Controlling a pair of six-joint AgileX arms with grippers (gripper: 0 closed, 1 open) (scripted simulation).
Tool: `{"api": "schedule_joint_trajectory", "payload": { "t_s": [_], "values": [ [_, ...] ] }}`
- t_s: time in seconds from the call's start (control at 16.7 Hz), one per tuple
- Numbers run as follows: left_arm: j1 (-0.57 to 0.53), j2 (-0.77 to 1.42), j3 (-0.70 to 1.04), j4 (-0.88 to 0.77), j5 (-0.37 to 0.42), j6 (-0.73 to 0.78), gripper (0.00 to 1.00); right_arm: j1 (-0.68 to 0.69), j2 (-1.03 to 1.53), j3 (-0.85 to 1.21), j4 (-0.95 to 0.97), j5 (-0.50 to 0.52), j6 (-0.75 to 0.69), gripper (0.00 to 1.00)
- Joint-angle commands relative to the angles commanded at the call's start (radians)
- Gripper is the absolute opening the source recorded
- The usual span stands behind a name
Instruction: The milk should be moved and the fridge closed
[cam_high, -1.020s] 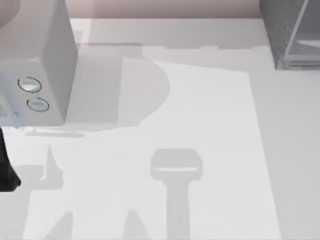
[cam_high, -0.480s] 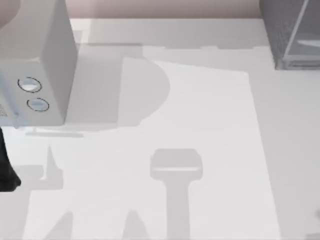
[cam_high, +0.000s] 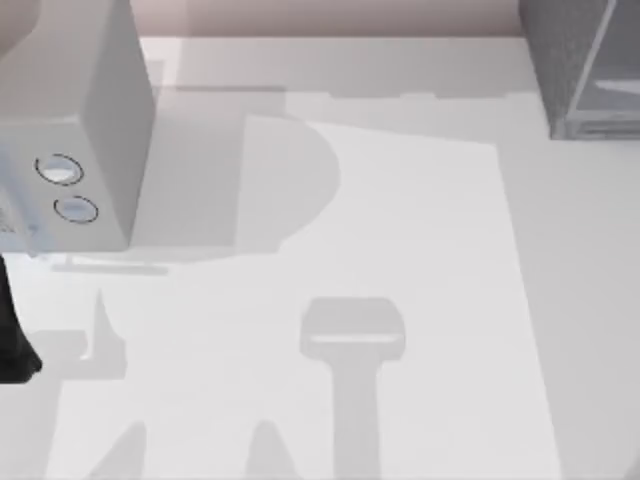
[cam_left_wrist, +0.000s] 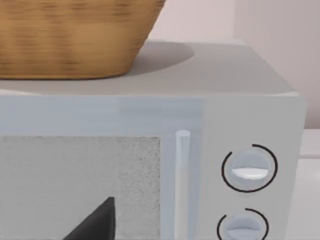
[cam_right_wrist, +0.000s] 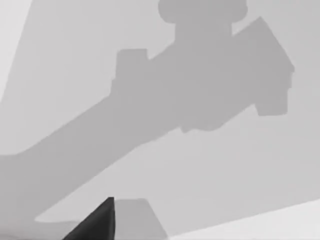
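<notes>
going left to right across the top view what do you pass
left arm at the left edge → light grey box with two round dials → bare table → fridge at the far right corner

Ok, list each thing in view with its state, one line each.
Fridge: at the table's far right corner, partly in frame; door state cannot be told.
Microwave: door shut, two dials on its front.
Wicker basket: sitting upright on top of the microwave.
Left gripper: facing the microwave door.
Right gripper: above bare table.
</notes>
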Motion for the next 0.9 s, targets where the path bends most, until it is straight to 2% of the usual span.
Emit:
{"api": "schedule_joint_trajectory", "payload": {
  "t_s": [0.3, 0.54, 0.72, 0.9],
  "values": [
    [0.000, 0.000, 0.000, 0.000, 0.000, 0.000, 1.00, -0.422, 0.487, 0.148, -0.008, -0.227, -0.475, 1.00],
    [0.000, 0.000, 0.000, 0.000, 0.000, 0.000, 1.00, -0.714, 0.815, 0.241, -0.006, -0.376, -0.798, 1.00],
    [0.000, 0.000, 0.000, 0.000, 0.000, 0.000, 1.00, -0.877, 0.990, 0.290, -0.002, -0.454, -0.973, 1.00],
    [0.000, 0.000, 0.000, 0.000, 0.000, 0.000, 1.00, -0.966, 1.084, 0.316, 0.001, -0.495, -1.067, 1.00]
  ]
}}
